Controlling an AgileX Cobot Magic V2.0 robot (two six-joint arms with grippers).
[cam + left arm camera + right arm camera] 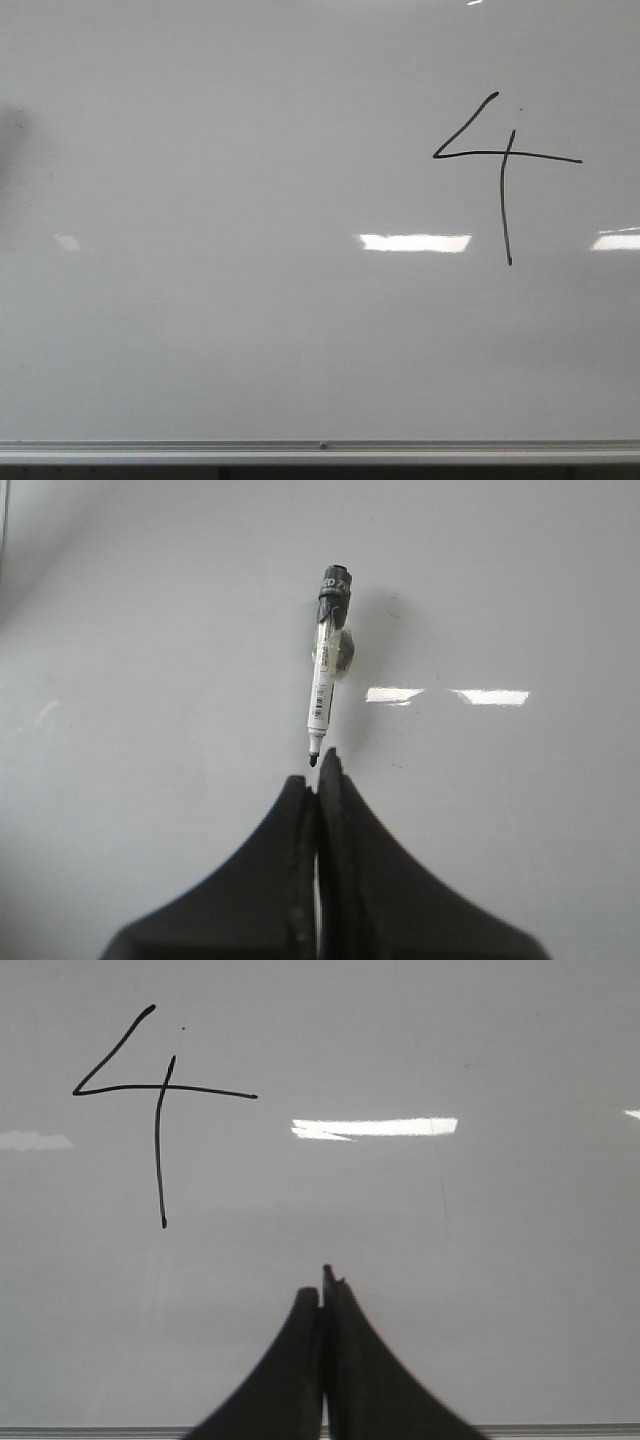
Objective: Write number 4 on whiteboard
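Note:
The number 4 (503, 165) is drawn in thin black strokes on the right part of the whiteboard (250, 300); it also shows in the right wrist view (150, 1100). A white marker with a grey cap end (325, 670) lies on the board in the left wrist view, its black tip pointing at my left gripper (316, 775). The left gripper is shut and empty, just short of the marker's tip. My right gripper (322, 1285) is shut and empty, off to one side of the 4. Neither gripper shows in the front view.
A silver rail (320, 452) runs along the whiteboard's lower edge and shows in the right wrist view (560, 1429). Bright light reflections (415, 242) lie on the board. A faint grey smudge (15, 150) marks the board's left side.

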